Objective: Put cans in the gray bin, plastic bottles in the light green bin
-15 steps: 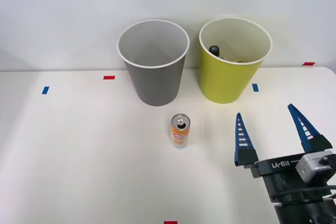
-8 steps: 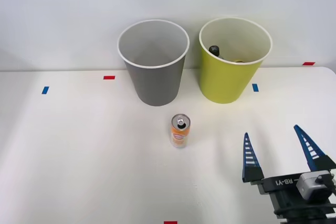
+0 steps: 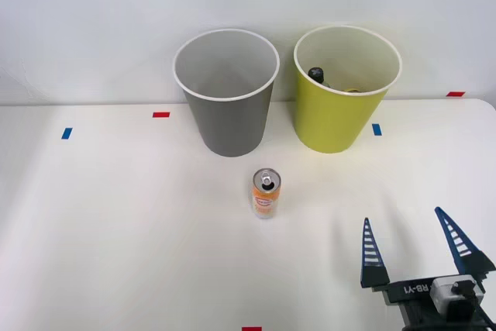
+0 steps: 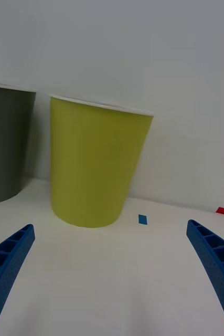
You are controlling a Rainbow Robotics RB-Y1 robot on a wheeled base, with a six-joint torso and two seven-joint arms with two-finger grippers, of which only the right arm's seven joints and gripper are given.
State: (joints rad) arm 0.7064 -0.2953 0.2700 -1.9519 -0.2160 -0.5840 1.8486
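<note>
An orange-and-white can [image 3: 266, 193] stands upright on the white table, in front of the gray bin [image 3: 227, 106]. The light green bin [image 3: 339, 102] stands to the right of the gray one and holds a dark bottle top [image 3: 316, 75]. My right gripper [image 3: 405, 232] is open with nothing between its fingers, near the table's front right, well to the right of the can. In the right wrist view the light green bin [image 4: 93, 164] stands ahead and the gray bin [image 4: 6, 142] shows at the edge, with the blue fingers [image 4: 7, 268] spread wide.
Small red tape marks [image 3: 160, 115] and blue tape marks [image 3: 67, 133] dot the white table [image 3: 116, 222]. A plain white wall rises behind the bins. Another red mark [image 3: 251, 329] lies at the front edge.
My right gripper has drawn back toward the front edge of the table, staying open. The can and both bins have not moved.
</note>
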